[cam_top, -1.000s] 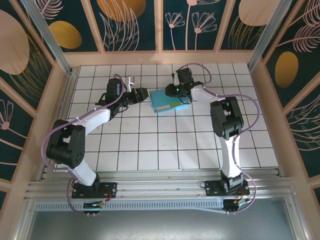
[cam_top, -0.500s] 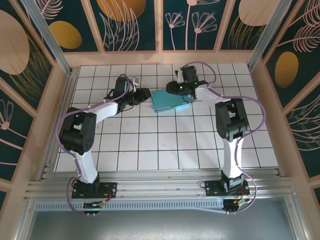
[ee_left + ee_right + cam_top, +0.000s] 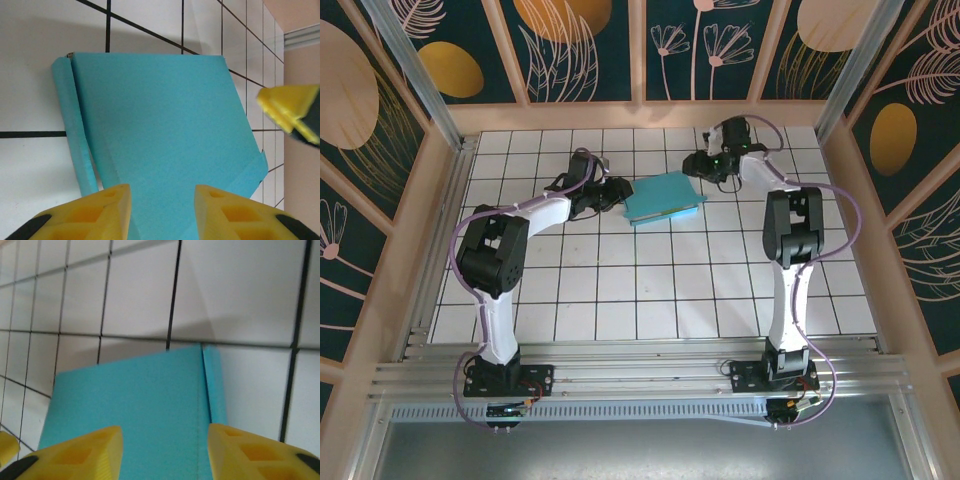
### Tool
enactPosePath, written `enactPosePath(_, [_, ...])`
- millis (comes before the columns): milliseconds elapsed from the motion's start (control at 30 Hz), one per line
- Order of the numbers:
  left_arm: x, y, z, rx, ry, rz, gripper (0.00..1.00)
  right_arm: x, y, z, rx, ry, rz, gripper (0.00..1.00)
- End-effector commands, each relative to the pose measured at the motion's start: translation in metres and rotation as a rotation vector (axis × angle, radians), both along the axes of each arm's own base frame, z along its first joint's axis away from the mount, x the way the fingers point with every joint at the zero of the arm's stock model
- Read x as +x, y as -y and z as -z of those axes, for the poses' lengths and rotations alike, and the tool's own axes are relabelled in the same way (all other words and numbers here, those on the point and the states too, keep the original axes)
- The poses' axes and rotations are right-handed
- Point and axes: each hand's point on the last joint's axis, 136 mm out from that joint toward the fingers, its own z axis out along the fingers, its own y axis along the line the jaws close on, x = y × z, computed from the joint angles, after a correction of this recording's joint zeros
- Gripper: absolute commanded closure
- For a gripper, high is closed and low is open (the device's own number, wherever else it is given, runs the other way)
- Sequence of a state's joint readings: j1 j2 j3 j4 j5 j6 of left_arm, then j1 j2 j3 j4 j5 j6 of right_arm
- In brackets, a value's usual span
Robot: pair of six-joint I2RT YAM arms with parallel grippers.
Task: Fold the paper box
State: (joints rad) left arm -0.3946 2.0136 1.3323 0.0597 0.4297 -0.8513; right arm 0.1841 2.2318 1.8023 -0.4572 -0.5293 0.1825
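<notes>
box [image 3: 663,199] lies flat on the far-middle table [image 3: 620,290], between the grippers. likely light thin card, slick, creases easily, so pinch an edge. left gripper [image 3: 162,210] and right gripper [image 3: 165,450] both spread over it, gripping nothing.

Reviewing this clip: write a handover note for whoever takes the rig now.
The left gripper is open at the left edge of the paper box, with nothing clamped.
The right gripper is open near the box's far right corner.
The box lies flat on the table, turquoise side up.
Done: lid folded over.
Left: one narrow edge strip looks slightly loose; probably press it, then withdraw both arms.
</notes>
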Motion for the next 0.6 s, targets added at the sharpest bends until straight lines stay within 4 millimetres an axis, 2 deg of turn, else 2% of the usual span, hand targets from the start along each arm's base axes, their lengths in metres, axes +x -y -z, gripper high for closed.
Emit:
enactPosePath(0, [-0.01,0.009,0.012,-0.034,-0.069,-0.005,0.61,-0.012,-0.008,0.007,-0.003,-0.051,-0.059,0.56])
enactPosePath(133, [-0.019,0.019,0.014,-0.061,-0.091,-0.003,0.59,-0.018,-0.004,0.022,-0.047,-0.08,-0.051,0.61])
enactPosePath(233, [-0.025,0.023,0.016,-0.078,-0.107,-0.008,0.59,-0.02,-0.005,0.025,-0.045,-0.081,-0.047,0.66])
enactPosePath(367, [-0.03,0.028,0.017,-0.091,-0.122,-0.002,0.59,-0.02,-0.006,0.029,-0.071,-0.07,-0.035,0.67])
enactPosePath(567, [-0.039,0.017,0.03,-0.052,-0.168,-0.052,0.58,-0.02,-0.008,0.033,-0.109,-0.054,-0.015,0.69])
